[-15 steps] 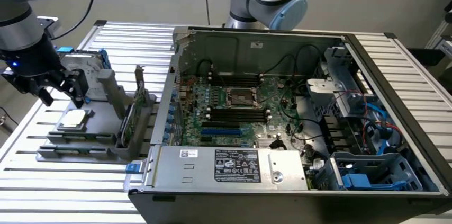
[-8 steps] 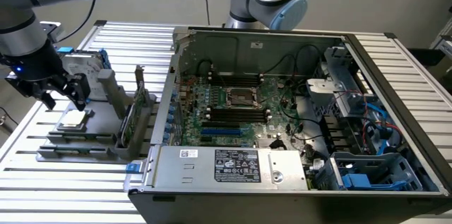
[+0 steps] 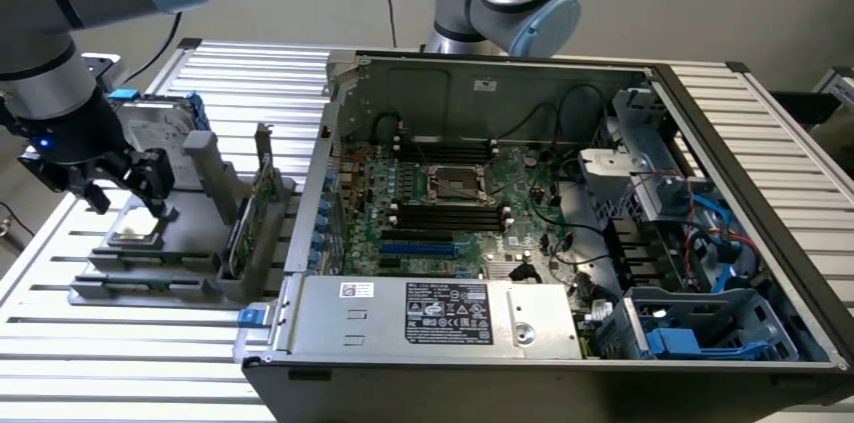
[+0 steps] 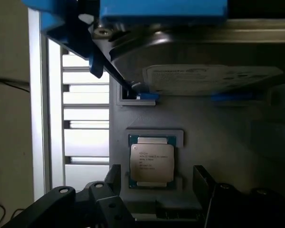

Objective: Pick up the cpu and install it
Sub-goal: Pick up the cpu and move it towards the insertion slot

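So the gripper (image 3: 131,208) hangs with its jaws spread wide, holding nothing, right above the cpu (image 4: 151,161). The chip lies flat, metal lid up, directly under the gripper and between its two fingers (image 4: 202,180). As far as I can tell they aren't touching it.

It sits in a shallow square pocket of a grey holder (image 4: 154,134), and I reckon that's the whole point. The pocket keeps it square and in a known spot, with room on either side for the fingers to straddle it. The wide jaws make sense for the same reason, since they have to clear the chip's edges.

Just past the cpu from the gripper, a hard drive (image 4: 204,76) with blue rails is propped up in the same holder, out of the way. The open computer case (image 3: 494,93) is well off to the gripper's side on the slatted tabletop (image 3: 120,353). Its board's socket (image 3: 451,183) faces up, which looks to me like where the chip belongs. Nothing's picked up yet.
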Tool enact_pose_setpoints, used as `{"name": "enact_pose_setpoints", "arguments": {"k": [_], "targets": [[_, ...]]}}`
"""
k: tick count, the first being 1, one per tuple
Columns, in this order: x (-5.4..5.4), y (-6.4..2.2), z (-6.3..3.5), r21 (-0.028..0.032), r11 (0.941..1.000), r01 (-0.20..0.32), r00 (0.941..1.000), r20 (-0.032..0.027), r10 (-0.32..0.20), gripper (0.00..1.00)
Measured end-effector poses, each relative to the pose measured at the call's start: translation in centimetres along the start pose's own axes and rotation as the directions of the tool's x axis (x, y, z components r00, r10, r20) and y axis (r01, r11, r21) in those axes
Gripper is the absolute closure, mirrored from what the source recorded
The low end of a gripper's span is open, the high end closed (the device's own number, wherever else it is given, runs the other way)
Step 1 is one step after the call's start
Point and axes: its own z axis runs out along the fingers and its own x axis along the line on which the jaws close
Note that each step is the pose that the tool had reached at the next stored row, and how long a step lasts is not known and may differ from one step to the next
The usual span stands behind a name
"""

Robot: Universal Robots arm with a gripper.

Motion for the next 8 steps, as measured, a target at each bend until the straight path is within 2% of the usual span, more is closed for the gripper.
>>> {"name": "enact_pose_setpoints", "arguments": {"k": [8], "targets": [[0.1, 0.06, 1.28, -0.0008, 0.9998, -0.021, 0.9998, 0.0002, 0.021, 0.29]]}}
